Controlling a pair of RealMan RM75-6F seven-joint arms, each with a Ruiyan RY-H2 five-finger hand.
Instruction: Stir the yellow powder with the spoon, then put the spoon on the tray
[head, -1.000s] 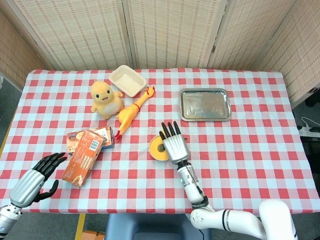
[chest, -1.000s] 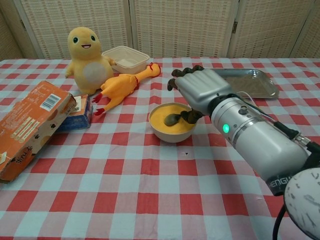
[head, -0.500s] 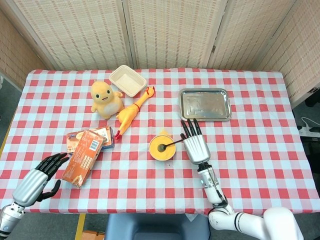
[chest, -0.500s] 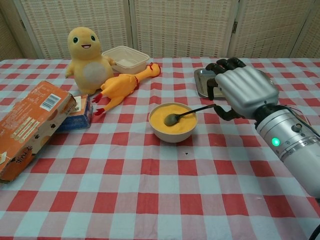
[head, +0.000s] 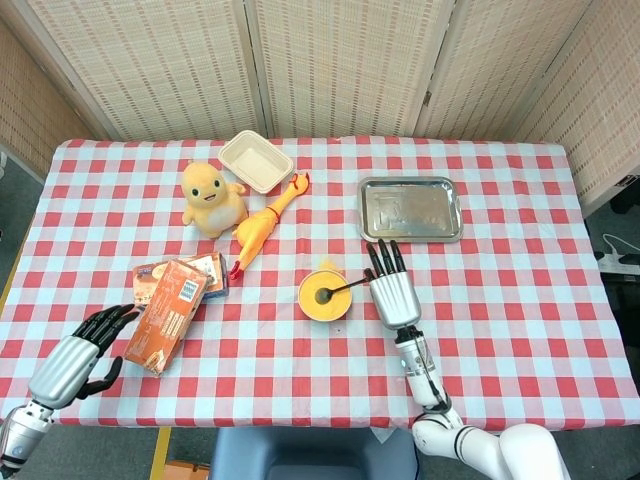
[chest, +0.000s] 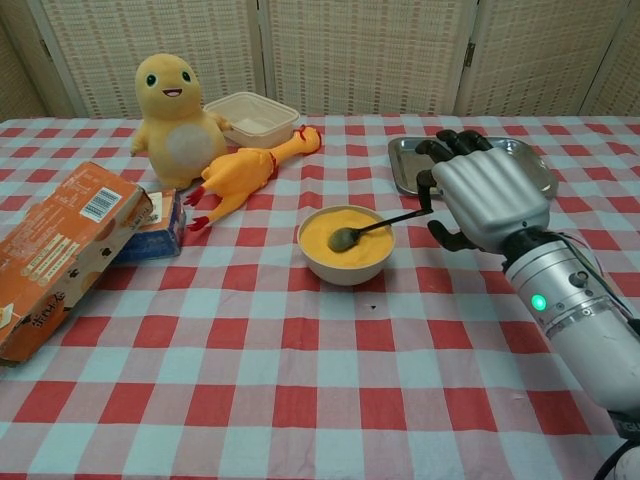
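Right hand (chest: 487, 195) is apparently closing on spoon (chest: 372, 226) handle.

Spoon (chest: 372, 227) rests in yellow powder (chest: 345, 235); steel tray (chest: 405, 163) seemingly bare.

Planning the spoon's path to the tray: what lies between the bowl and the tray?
Only bare checked cloth, crossed by the spoon handle and the right hand at its end. The head view shows the stretch from bowl to tray best.
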